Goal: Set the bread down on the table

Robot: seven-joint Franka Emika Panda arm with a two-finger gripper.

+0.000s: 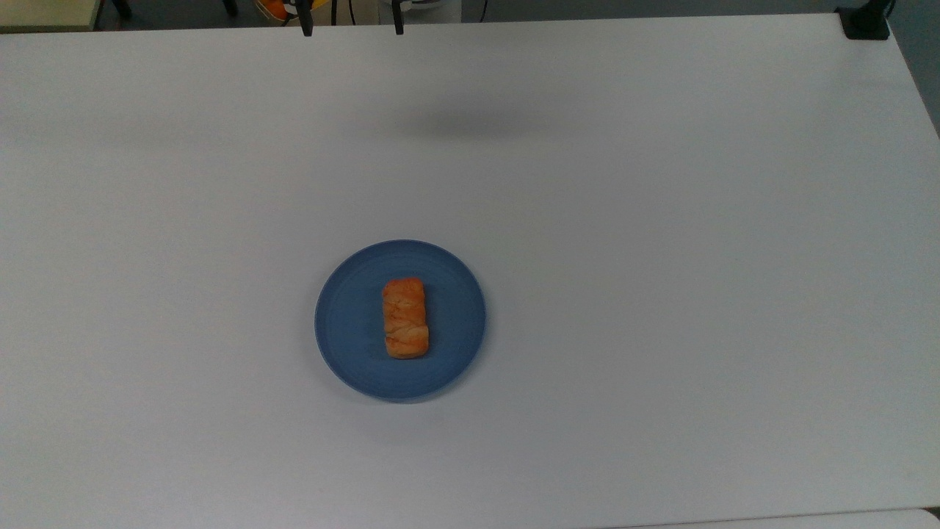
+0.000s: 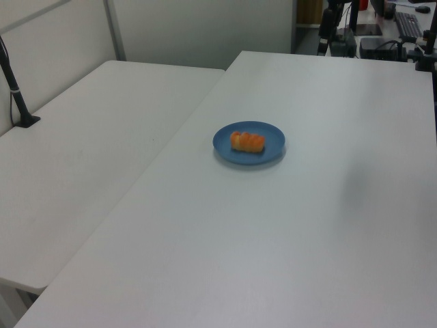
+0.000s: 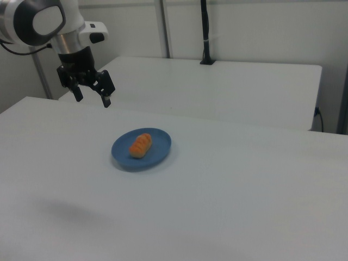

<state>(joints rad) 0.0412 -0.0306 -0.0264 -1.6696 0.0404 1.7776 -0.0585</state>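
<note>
The bread [image 1: 405,317] is a small golden-orange roll lying lengthwise in the middle of a round blue plate [image 1: 352,323] on the white table [image 1: 661,294]. The left view shows the bread [image 2: 247,141] on the plate [image 2: 272,134], and so does the right view, with bread [image 3: 141,145] on plate [image 3: 159,150]. My gripper [image 3: 92,100] hangs open and empty in the air, up and toward the right view's left of the plate, well apart from it. In the top view its two dark fingertips [image 1: 306,28] poke in at the top edge.
A second white table [image 2: 89,150] adjoins this one along a seam. A black pole on a clamp [image 3: 205,32] stands on it. Another black clamp [image 1: 866,22] sits at the top view's upper right corner. Dark equipment [image 2: 382,34] lies beyond the far edge.
</note>
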